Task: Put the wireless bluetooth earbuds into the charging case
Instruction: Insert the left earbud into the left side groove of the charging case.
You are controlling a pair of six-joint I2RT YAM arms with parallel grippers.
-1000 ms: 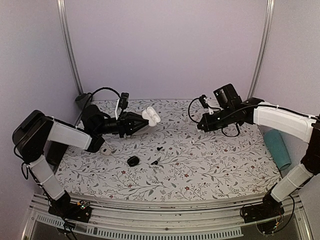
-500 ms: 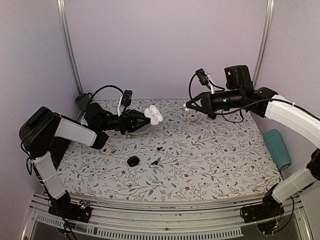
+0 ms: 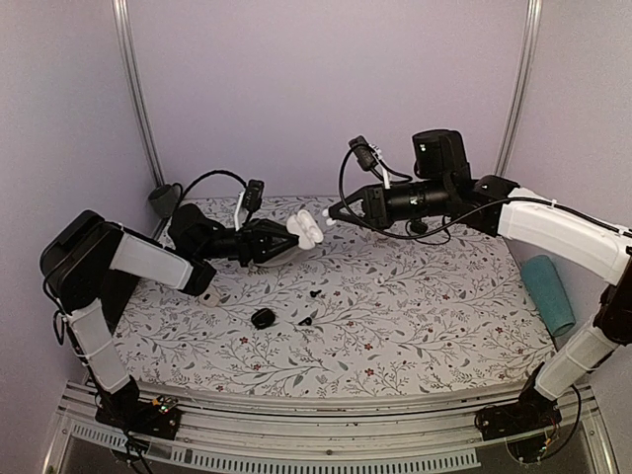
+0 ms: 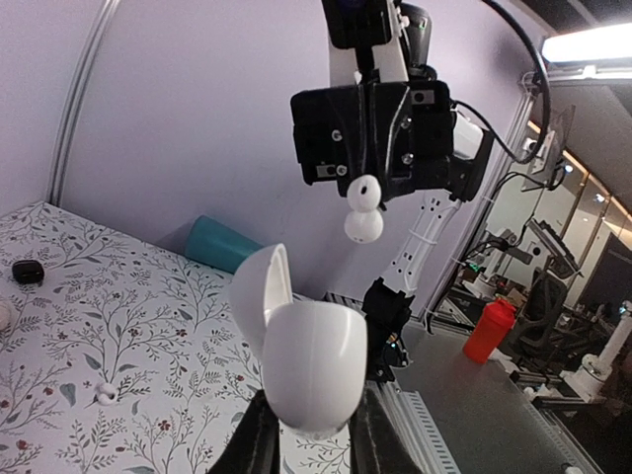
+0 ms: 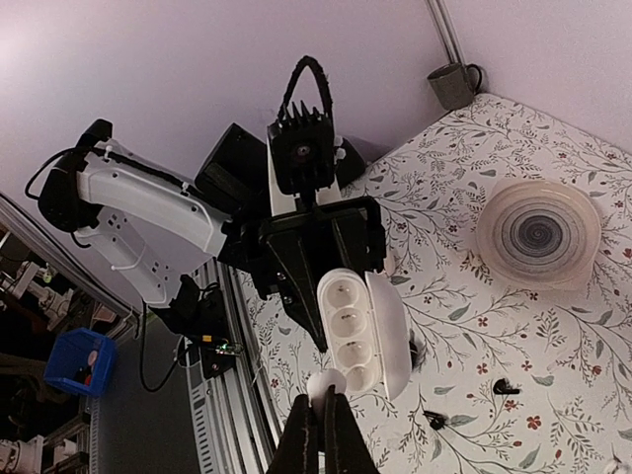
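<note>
Floral-patterned bench seen from above, with three small black bits lying near its front left and a teal cylinder at its right edge. Farther back, the left hand is clenched around a glossy white oval charging case, held above the bench with its lid swung open. The right hand extends from the right, its fingertips pinched on one tiny glossy white earbud. The earbud hangs in the air just beside the case's open mouth, not yet seated in it. A dark cup stands at the far left corner.
</note>
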